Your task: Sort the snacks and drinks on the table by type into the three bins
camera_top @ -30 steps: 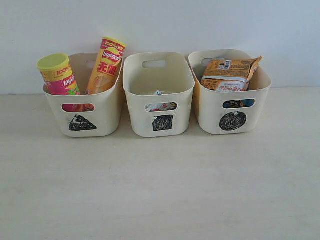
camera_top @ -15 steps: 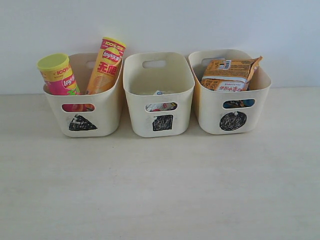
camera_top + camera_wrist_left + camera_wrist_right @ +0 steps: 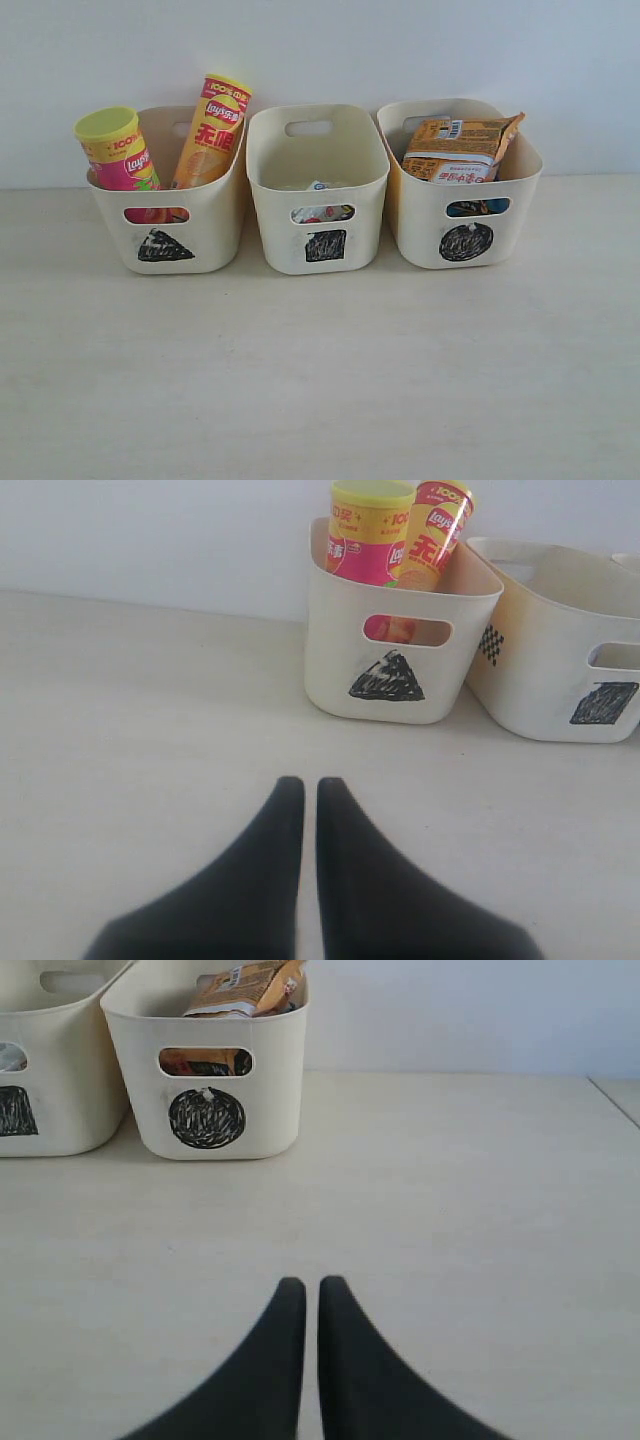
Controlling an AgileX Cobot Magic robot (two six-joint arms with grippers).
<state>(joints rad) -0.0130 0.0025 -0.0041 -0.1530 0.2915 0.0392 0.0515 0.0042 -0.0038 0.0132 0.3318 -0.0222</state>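
Three cream bins stand in a row against the wall. The triangle bin (image 3: 190, 225) holds the pink chip tube (image 3: 117, 150) and the taller yellow-orange chip tube (image 3: 211, 130). In the square bin (image 3: 320, 170) a small carton (image 3: 320, 212) shows through the handle slot. The circle bin (image 3: 505, 225) holds the orange bag (image 3: 457, 148); something blue shows in its slot. Neither arm appears in the exterior view. My left gripper (image 3: 302, 788) is shut and empty over bare table, short of the triangle bin (image 3: 345, 620). My right gripper (image 3: 306, 1288) is shut and empty, short of the circle bin (image 3: 275, 1080).
A pale wall runs close behind the bins. The light wooden table (image 3: 320, 380) stretches in front of them. In the right wrist view the table's edge (image 3: 615, 1095) shows at the far right.
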